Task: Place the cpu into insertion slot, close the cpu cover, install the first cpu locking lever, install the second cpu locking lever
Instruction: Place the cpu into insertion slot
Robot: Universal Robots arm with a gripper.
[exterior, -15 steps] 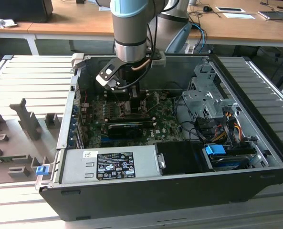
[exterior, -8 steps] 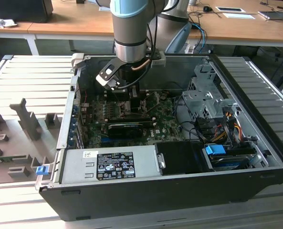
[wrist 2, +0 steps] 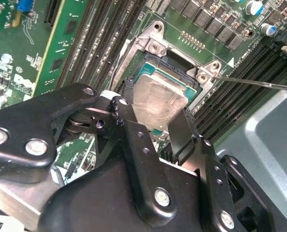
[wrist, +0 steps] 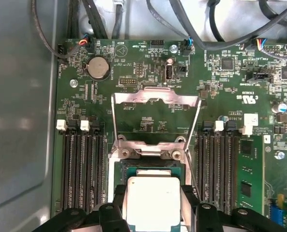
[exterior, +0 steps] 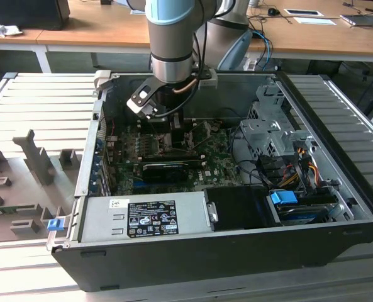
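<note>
The cpu [wrist: 153,203], a pale silver square, sits between my gripper's [wrist: 154,193] black fingers [wrist: 119,198], right over the insertion slot [wrist: 148,166] on the green motherboard. In the second wrist view the fingers [wrist 2: 131,121] press on opposite edges of the cpu [wrist 2: 158,96], which lies slightly tilted in the socket [wrist 2: 155,67]. The cpu cover [wrist: 155,93] stands open, folded back beyond the socket. Two thin locking levers [wrist: 113,121] are raised at its sides; one lever [wrist 2: 259,83] juts out sideways. In the exterior view the gripper [exterior: 167,123] reaches down into the open case.
Black memory slots [wrist: 83,169] flank the socket, with a green memory stick [wrist: 249,169] on one side. Cables [wrist: 206,29] run above the board. The case holds a power supply [exterior: 148,217], a drive cage [exterior: 268,132] and an expansion card [exterior: 170,168].
</note>
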